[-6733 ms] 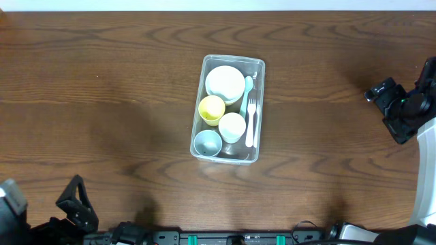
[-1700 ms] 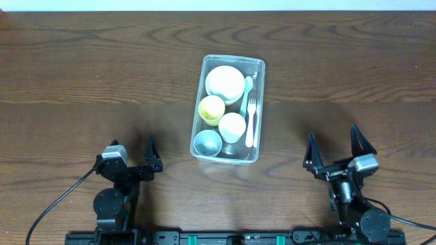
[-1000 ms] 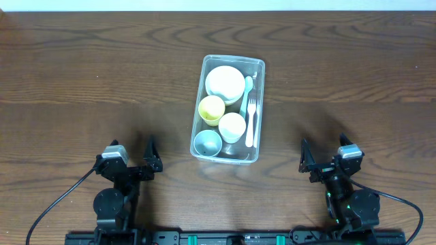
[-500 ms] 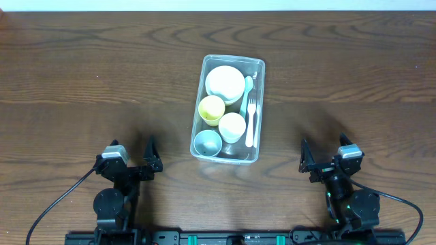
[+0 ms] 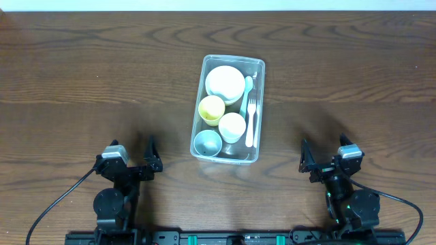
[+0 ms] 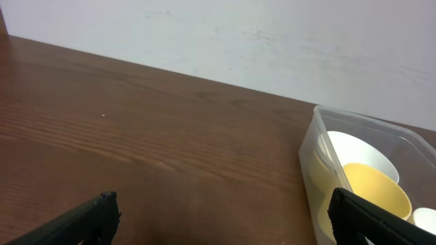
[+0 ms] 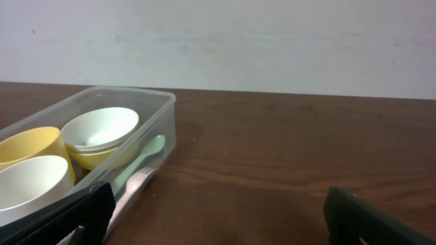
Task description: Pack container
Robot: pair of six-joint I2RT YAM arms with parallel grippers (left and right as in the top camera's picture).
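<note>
The container [image 5: 260, 109], a clear rectangular tub with rounded corners, sits mid-tabletop [image 5: 82, 82] with its long axis running 12 to 6 o'clock. It holds a white bowl [image 5: 225, 82], cups, a spoon and a fork. The left hand [image 5: 133, 146] at 7 o'clock and the right hand [image 5: 323, 144] at 5 o'clock are both spread and empty. Both wrist views cut the tub off at the frame edge.

surface: dark wood table [image 5: 102, 75] | on it: clear container [image 5: 257, 154], mid-table
</note>
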